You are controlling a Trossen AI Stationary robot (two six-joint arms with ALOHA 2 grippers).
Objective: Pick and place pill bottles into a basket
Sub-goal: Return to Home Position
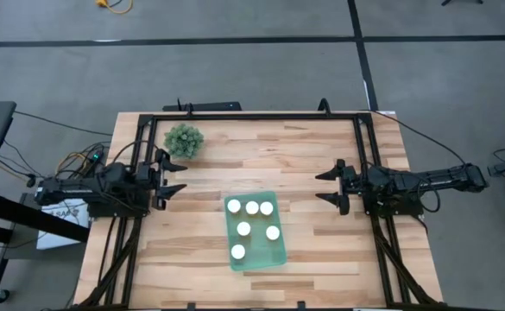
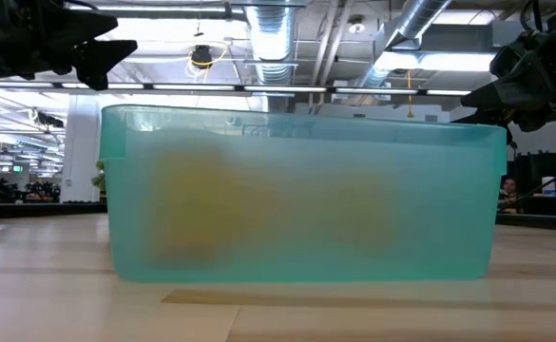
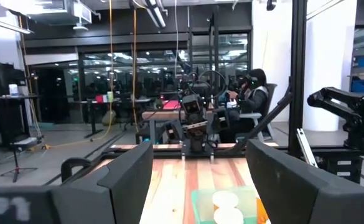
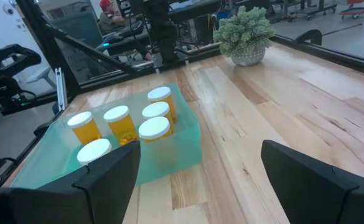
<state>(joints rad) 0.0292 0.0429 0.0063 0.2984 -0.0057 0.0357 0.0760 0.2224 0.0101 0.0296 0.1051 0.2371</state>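
Left gripper point(image 1: 179, 177) hangs open and empty at the left side of the table point(image 1: 338, 250), arm level, fingers pointing inward. Between the arms lies the basket point(image 1: 261, 250), long axis running far to near, with six pill bottles point(image 1: 243, 229) upright inside, caps up. Right gripper point(image 1: 324, 187) faces inward too, spread wide, empty, well apart from the basket.

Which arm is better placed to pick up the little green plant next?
Left. The plant sits on the left arm's side, close beside the open left gripper. The right gripper, also open, waits on the opposite side of the table.
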